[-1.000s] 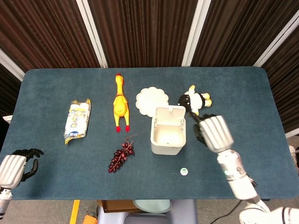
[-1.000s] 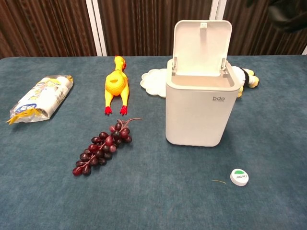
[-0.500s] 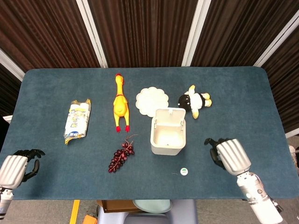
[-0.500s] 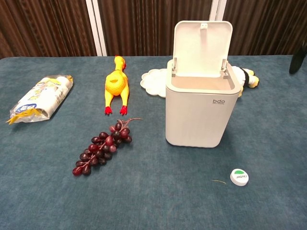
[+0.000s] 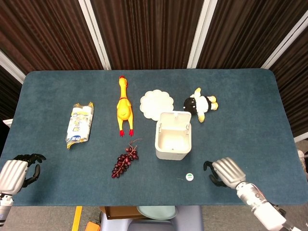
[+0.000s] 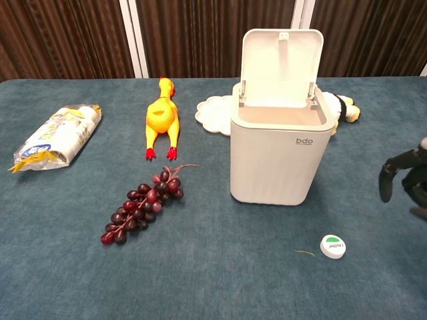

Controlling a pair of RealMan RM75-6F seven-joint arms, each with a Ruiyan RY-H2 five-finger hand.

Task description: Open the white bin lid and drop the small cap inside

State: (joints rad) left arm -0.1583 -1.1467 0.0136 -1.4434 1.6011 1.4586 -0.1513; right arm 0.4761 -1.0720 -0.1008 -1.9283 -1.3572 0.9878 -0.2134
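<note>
Some bare cloth between small cap (image 5: 190,177) and right hand (image 5: 225,172).

Blue table (image 5: 250,106) with bin (image 5: 173,135), cap (image 5: 190,177), grapes (image 5: 124,161), rubber chicken (image 5: 124,107)

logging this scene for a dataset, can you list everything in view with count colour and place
bin: 1, white, table centre, lid up
small cap: 1, white and green, front of bin
grapes: 1 bunch, dark red, left of bin
rubber chicken: 1, yellow, behind grapes
snack bag: 1, white and yellow, left side
plate: 1, white, behind bin
plush toy: 1, black, white and yellow, right of plate
table: 1, blue
left hand: front left edge, empty
right hand: right of cap, empty
</note>
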